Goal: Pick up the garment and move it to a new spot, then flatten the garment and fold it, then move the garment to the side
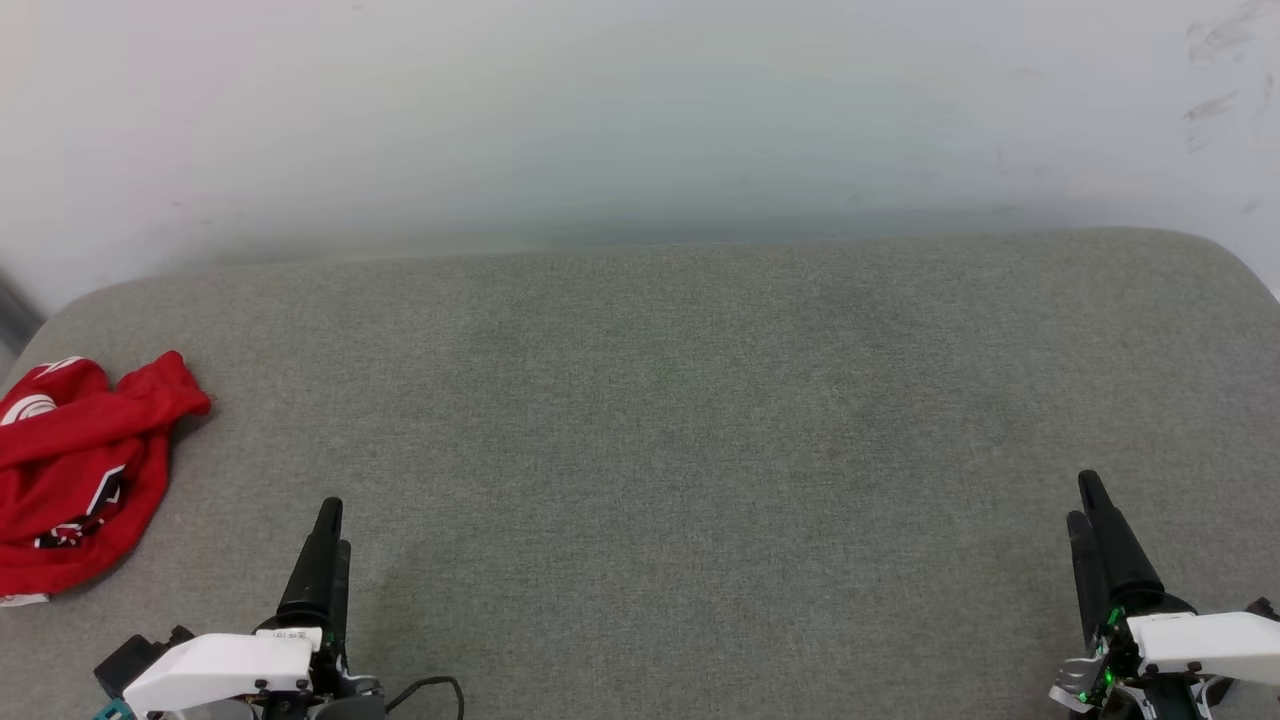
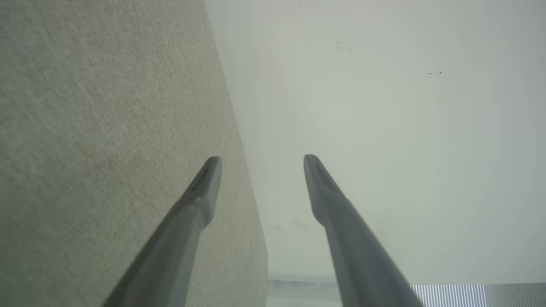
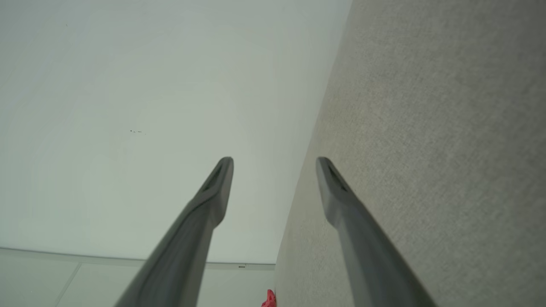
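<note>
The garment (image 1: 80, 470), a red jersey with white trim and black lettering, lies crumpled at the far left edge of the grey padded table (image 1: 660, 400). A red scrap of the garment (image 3: 269, 299) shows at the bottom of the right wrist view. My left gripper (image 1: 330, 520) stands at the lower left, to the right of the garment and apart from it. In the left wrist view the left gripper (image 2: 260, 160) is open with nothing between its fingers. My right gripper (image 1: 1085, 500) is at the lower right; the right wrist view shows the right gripper (image 3: 275, 162) open and empty.
A pale wall (image 1: 640, 110) rises behind the table's far edge, with a few dark scuffs at its upper right. The table's corners are rounded. A black cable (image 1: 430, 688) loops by the left wrist.
</note>
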